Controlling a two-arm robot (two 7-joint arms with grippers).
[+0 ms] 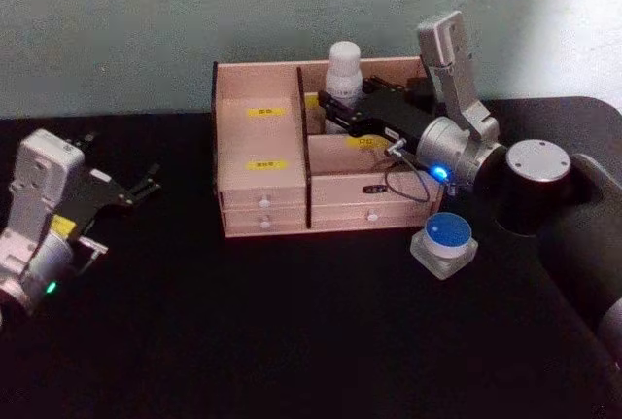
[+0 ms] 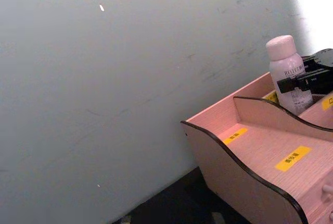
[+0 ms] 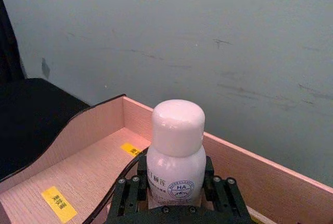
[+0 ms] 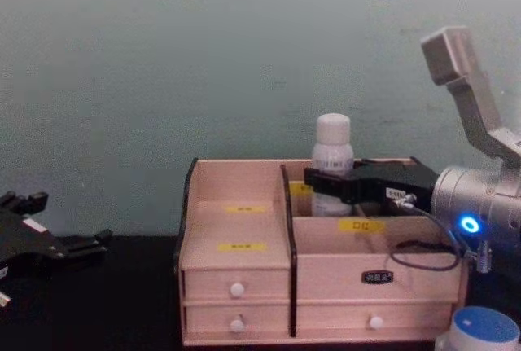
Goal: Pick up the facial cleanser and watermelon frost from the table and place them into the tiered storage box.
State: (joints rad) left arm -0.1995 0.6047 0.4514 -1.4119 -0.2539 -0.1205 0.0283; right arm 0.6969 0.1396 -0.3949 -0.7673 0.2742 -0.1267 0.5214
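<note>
Right gripper (image 1: 340,114) is clamped around the upright facial cleanser (image 1: 344,67), inside the tiered storage box's (image 1: 255,174) rear right compartment. Watermelon frost (image 1: 447,234) waits on the worktop by the box's front right corner, nearest this arm. Left gripper (image 1: 136,189) sits parked far left.

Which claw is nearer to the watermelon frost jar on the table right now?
Right. The right claw holds the facial cleanser inside the tiered storage box, well behind and to the left of the watermelon frost. The left claw sits open at the table's far left.
</note>
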